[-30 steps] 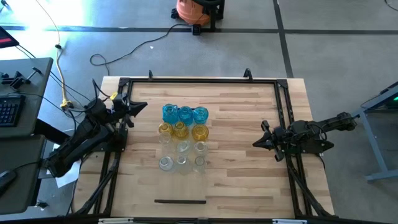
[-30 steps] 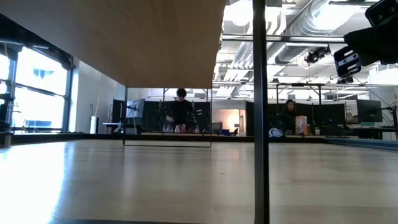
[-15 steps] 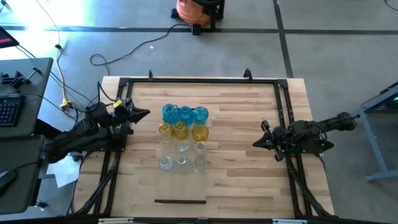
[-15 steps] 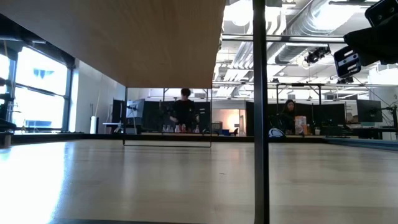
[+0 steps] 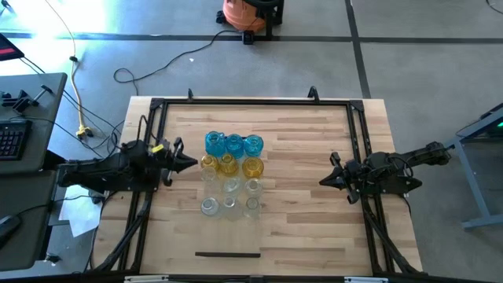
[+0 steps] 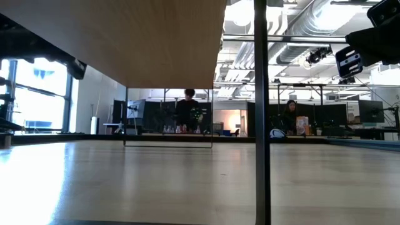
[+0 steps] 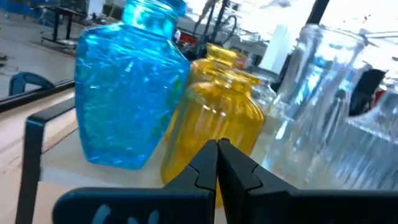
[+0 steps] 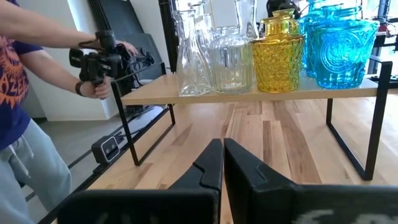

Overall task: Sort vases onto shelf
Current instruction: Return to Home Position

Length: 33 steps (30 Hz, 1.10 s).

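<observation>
Plank table [image 5: 314, 228] | vases [image 5: 233, 169] on shelf [image 8: 249, 94] | left fingers [image 7: 202, 171] pressed together beside vases — right fingers [image 8: 208, 165] likewise, well apart

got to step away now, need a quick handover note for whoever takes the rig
Left gripper: fingers shut, empty, close beside the yellow vases on the left arm's side of the shelf.
Right gripper: fingers shut, empty, at the table's right side, apart from the shelf.
Done: blue vases, yellow vases and clear vases stand on the shelf in rows by colour; none seen off it.
Left: not clear yet; the left arm is moving in toward the glass.
</observation>
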### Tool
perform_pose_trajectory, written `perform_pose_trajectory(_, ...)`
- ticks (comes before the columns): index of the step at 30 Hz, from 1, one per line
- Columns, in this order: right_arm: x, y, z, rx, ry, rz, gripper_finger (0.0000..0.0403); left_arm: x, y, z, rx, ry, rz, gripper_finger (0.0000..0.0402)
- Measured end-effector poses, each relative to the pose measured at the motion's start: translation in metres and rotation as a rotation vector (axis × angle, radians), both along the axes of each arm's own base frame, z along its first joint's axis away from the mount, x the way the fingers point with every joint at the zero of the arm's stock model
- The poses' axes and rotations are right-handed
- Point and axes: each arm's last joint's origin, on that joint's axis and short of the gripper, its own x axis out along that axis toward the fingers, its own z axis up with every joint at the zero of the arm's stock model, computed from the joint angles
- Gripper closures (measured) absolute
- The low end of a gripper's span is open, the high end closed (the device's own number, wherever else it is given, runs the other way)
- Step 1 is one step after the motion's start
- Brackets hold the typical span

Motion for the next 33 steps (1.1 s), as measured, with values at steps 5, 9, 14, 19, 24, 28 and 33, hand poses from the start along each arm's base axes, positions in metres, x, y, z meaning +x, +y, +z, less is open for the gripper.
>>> perform_pose_trajectory(5, 0.0, 0.0, 0.0, 0.0, 0.0, 0.0, 0.0402, 0.0005, -0.0014, -0.0049, 0.013, 0.043, 0.017, 0.0401)
perform_pose_trajectory(9, 0.0, 0.0, 0.0, 0.0, 0.0, 0.0, 0.0402, 0.0006, -0.0027, -0.0048, 0.066, 0.04, 0.012, 0.0401)
perform_pose_trajectory(14, 0.0, 0.0, 0.0, 0.0, 0.0, 0.0, 0.0402, 0.0006, -0.0042, -0.0048, 0.026, 0.041, -0.005, 0.0401)
perform_pose_trajectory(19, 0.0, 0.0, 0.0001, 0.0, -0.001, 0.0, 0.0402, 0.0006, -0.0043, -0.0046, -0.002, 0.04, -0.007, 0.0401)
perform_pose_trajectory(24, 0.0, 0.0, 0.0001, 0.0, -0.001, 0.0, 0.0402, 0.0006, -0.0043, -0.0045, 0.003, 0.039, -0.007, 0.0401)
perform_pose_trajectory(28, 0.0, 0.0, 0.0001, 0.0, -0.001, 0.0, 0.0402, 0.0006, -0.0043, -0.0045, 0.003, 0.039, -0.007, 0.0401)
perform_pose_trajectory(33, 0.0, 0.0, 0.0001, 0.0, -0.001, 0.0, 0.0402, 0.0006, -0.0042, -0.0045, 0.003, 0.039, -0.006, 0.0401)
